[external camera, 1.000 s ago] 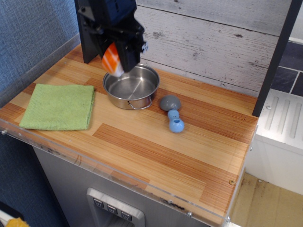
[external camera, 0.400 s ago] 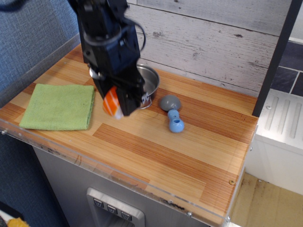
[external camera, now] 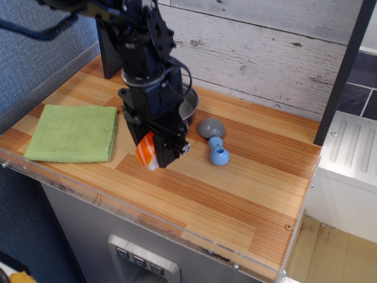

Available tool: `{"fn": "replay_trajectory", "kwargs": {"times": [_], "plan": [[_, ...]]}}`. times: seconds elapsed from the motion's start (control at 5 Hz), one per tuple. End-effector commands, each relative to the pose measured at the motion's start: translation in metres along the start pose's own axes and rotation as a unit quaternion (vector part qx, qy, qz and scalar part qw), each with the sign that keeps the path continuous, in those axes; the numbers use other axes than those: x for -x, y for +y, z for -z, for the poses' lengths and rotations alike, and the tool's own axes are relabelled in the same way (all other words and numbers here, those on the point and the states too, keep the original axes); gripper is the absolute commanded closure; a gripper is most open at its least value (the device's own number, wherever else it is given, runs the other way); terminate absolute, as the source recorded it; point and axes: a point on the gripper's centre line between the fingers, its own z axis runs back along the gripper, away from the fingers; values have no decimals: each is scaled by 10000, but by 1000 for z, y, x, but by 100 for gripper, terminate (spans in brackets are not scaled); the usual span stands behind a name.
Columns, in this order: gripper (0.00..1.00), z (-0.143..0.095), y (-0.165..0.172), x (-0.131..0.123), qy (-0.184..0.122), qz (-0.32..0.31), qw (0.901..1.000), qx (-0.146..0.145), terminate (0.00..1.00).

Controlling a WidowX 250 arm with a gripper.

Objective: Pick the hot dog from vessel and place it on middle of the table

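My black gripper (external camera: 151, 154) is shut on the hot dog (external camera: 145, 152), an orange toy with white stripes on a white base. It holds it low over the wooden table (external camera: 235, 188), near the middle, in front of the vessel. The vessel (external camera: 189, 100) is a shiny steel pot at the back; the arm hides most of it, and only its right rim shows.
A green cloth (external camera: 73, 132) lies on the left of the table. A blue-grey dumbbell-shaped toy (external camera: 214, 140) lies just right of the gripper. A clear plastic edge (external camera: 147, 221) runs along the front. A white plank wall stands behind.
The gripper has carried the hot dog from above the vessel's left rim forward and down, and now holds it low over the table's middle.
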Motion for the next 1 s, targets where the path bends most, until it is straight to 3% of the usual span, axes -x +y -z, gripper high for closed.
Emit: {"fn": "replay_trajectory", "kwargs": {"times": [0.0, 0.2, 0.6, 0.8], "plan": [[100, 22, -3, 7, 114, 217, 9997, 15, 0], [100, 34, -5, 11, 271, 226, 9994, 69, 0], [100, 32, -3, 7, 327, 147, 9993, 72, 0], [0, 29, -1, 6, 334, -14, 9994, 67, 0]]}}
